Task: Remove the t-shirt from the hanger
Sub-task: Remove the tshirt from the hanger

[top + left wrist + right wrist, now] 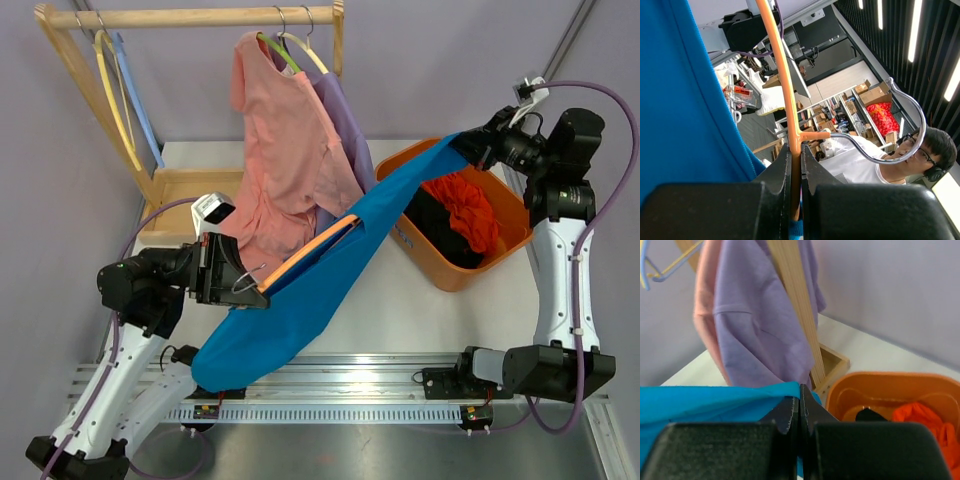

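Note:
A blue t-shirt (330,290) hangs stretched in the air between my two grippers, one end drooping near the table's front edge. It is still partly on an orange hanger (320,243) with a metal hook (900,135). My left gripper (262,290) is shut on the hanger's orange bar (785,90) just below the hook, with blue cloth (685,100) to its left. My right gripper (465,143) is shut on the t-shirt's far edge (705,402) above the orange basket; the cloth sits pinched between its closed jaws (800,395).
An orange basket (470,275) with red and black clothes stands at the right. A wooden rack (200,17) at the back holds a pink shirt (280,160), a purple shirt (345,120) and bare yellow and blue hangers (120,100).

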### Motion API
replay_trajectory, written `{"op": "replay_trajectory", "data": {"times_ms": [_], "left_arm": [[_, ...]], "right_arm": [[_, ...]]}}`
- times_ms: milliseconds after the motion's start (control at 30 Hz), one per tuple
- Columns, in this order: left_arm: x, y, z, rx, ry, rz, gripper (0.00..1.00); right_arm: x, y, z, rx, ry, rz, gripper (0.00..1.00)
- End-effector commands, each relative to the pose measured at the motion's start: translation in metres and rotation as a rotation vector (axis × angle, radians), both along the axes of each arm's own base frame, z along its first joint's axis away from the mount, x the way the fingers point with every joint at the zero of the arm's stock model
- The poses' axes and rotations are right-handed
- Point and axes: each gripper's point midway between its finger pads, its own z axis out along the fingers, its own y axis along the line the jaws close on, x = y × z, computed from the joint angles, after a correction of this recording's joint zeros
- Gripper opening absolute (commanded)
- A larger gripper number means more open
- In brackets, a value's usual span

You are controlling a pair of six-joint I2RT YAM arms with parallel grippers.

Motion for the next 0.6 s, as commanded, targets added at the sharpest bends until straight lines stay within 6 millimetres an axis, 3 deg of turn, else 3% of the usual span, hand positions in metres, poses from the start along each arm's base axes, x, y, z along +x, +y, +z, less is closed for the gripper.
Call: {"op": "replay_trajectory", "data": {"times_ms": [0, 167, 267, 333, 400, 433, 467, 533, 567], "left_arm": [[-0.01, 0.003, 0.006, -0.004, -0.051, -0.019, 0.0], [-0.015, 0.005, 0.019, -0.018, -0.086, -0.026, 0.0], [-0.016, 0.006, 0.027, -0.021, -0.095, -0.029, 0.0], [-0.017, 0.006, 0.033, -0.03, -0.108, -0.025, 0.0], [-0.015, 0.005, 0.037, -0.043, -0.12, -0.018, 0.0], [-0.01, 0.004, 0.037, -0.047, -0.116, -0.013, 0.0], [-0.008, 0.003, 0.038, -0.054, -0.123, -0.007, 0.0], [0.002, -0.001, 0.038, -0.067, -0.137, 0.016, 0.0], [0.008, -0.003, 0.038, -0.068, -0.121, 0.033, 0.0]], "right_arm": [[0.037, -0.043, -0.032, -0.035, 0.123, -0.25, 0.0], [0.031, -0.047, -0.088, -0.113, 0.277, -0.235, 0.0], [0.031, -0.05, -0.109, -0.16, 0.32, -0.229, 0.0], [0.02, -0.035, -0.11, -0.154, 0.314, -0.108, 0.0], [-0.021, 0.011, -0.099, -0.12, 0.259, 0.227, 0.0], [-0.051, 0.03, -0.105, -0.155, 0.238, 0.378, 0.0], [-0.073, 0.048, -0.09, -0.159, 0.167, 0.494, 0.0], [-0.117, 0.087, -0.094, -0.21, 0.123, 0.695, 0.0], [-0.124, 0.095, -0.099, -0.211, 0.14, 0.723, 0.02]]}}
